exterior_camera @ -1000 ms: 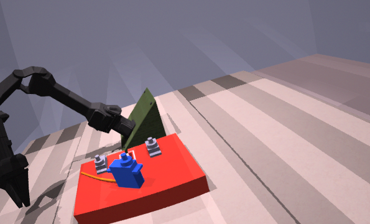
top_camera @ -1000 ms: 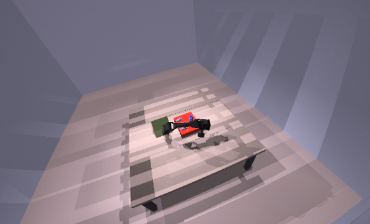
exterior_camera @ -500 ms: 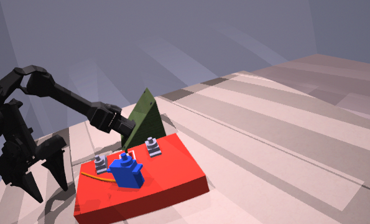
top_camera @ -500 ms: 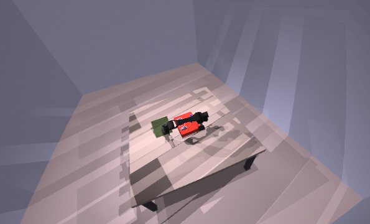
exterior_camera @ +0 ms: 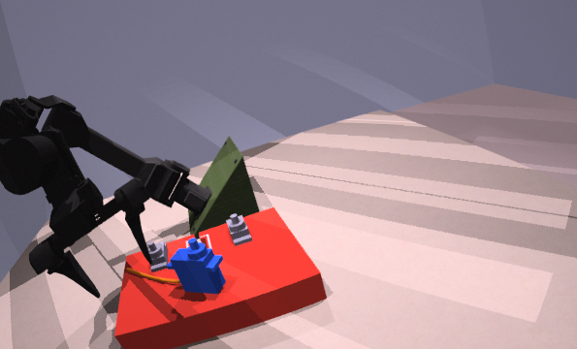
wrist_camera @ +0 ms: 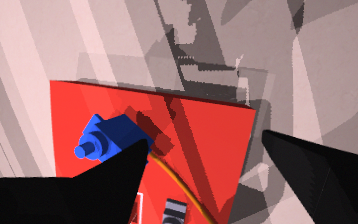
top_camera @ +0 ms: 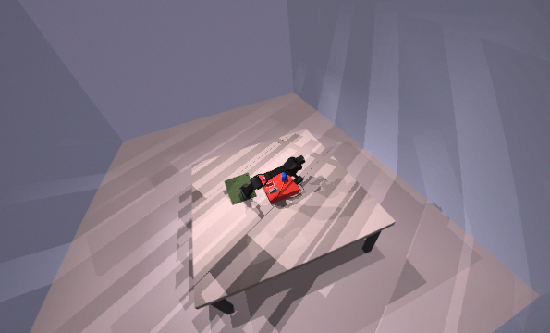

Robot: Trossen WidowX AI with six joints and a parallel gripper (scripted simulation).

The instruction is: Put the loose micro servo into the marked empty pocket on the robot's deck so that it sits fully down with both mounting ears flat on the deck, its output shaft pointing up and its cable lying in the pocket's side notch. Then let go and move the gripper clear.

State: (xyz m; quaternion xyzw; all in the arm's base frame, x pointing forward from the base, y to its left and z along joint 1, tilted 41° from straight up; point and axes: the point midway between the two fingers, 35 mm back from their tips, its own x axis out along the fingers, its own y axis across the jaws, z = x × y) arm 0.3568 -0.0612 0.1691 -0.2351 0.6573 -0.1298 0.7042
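Observation:
The loose blue micro servo (top_camera: pixel 284 177) (exterior_camera: pixel 198 272) (wrist_camera: pixel 122 131) stands upright on the red deck (exterior_camera: pixel 273 262) (wrist_camera: pixel 80 97), its output shaft pointing up. Its orange cable (exterior_camera: pixel 154 277) (wrist_camera: pixel 177 179) runs across the deck toward one edge. The white-outlined pocket (exterior_camera: pixel 209 241) (wrist_camera: pixel 141 207) is beside the servo, partly hidden behind it in the exterior view and by a finger in the wrist view. My gripper (exterior_camera: pixel 124 279) (wrist_camera: pixel 204 140) is open and empty, near the cable-side edge of the deck. In the wrist view one finger overlaps the servo's lower edge; contact cannot be told.
Two grey servos (exterior_camera: pixel 240 230) (exterior_camera: pixel 158 258) sit on the deck either side of the pocket; one shows in the wrist view (wrist_camera: pixel 175 206). A green sloped block (top_camera: pixel 237 187) (exterior_camera: pixel 224 181) stands beyond the deck, by the arm's base. All stand on the pale table (top_camera: pixel 330 203).

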